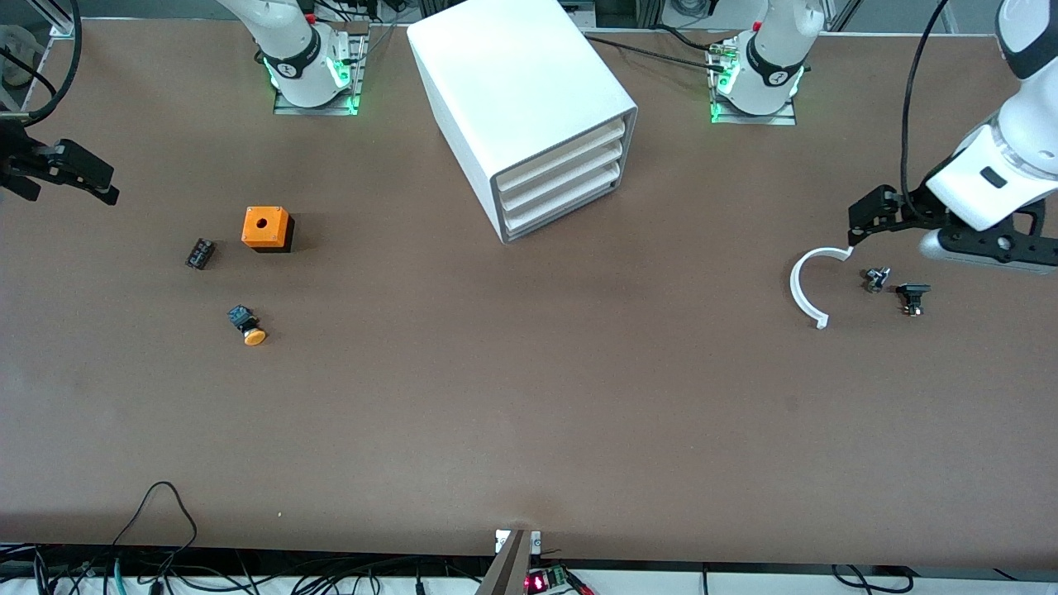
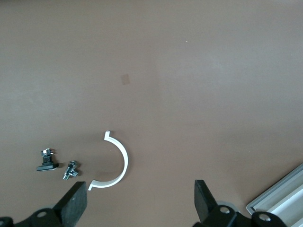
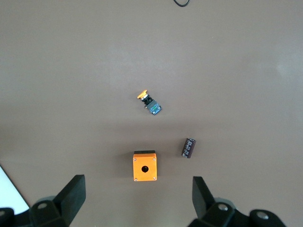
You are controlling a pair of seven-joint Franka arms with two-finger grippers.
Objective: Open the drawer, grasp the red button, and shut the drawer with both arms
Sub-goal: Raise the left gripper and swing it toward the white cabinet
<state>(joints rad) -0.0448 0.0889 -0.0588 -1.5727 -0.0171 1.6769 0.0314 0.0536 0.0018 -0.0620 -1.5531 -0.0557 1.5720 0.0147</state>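
Nearest to the front camera lay an orange-capped button (image 1: 248,326). An orange box with a hole (image 1: 267,228) stood at its 12 o'clock. Farther off, at 2 o'clock from that box, stood the white cabinet (image 1: 512,74). The drawer (image 1: 562,150) was the top one of three shallow white trays, pushed in level with the two below it, so its inside was hidden.

The left gripper (image 2: 139,203) hovered over the table at 1 o'clock from a white curved strip (image 1: 808,285), with fingers spread wide and nothing between them. The right gripper (image 3: 137,194) hung over the table at 10 o'clock from the orange box, also wide apart and empty, its arm cut off by the frame edge.
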